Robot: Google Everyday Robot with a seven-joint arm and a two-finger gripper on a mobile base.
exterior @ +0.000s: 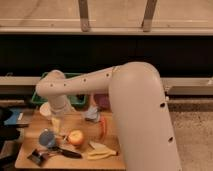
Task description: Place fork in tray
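The gripper (57, 118) hangs just before the tray (75, 100), grip impossible to tell, fork (56, 127) seemingly the pale sliver under it; best lift clear of the rim before release.

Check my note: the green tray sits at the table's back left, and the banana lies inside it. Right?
No. The camera view shows the banana lying on the table near its front edge, outside the tray, which is indeed green and back left. The tool hangs over the table's left side, in front of the tray.
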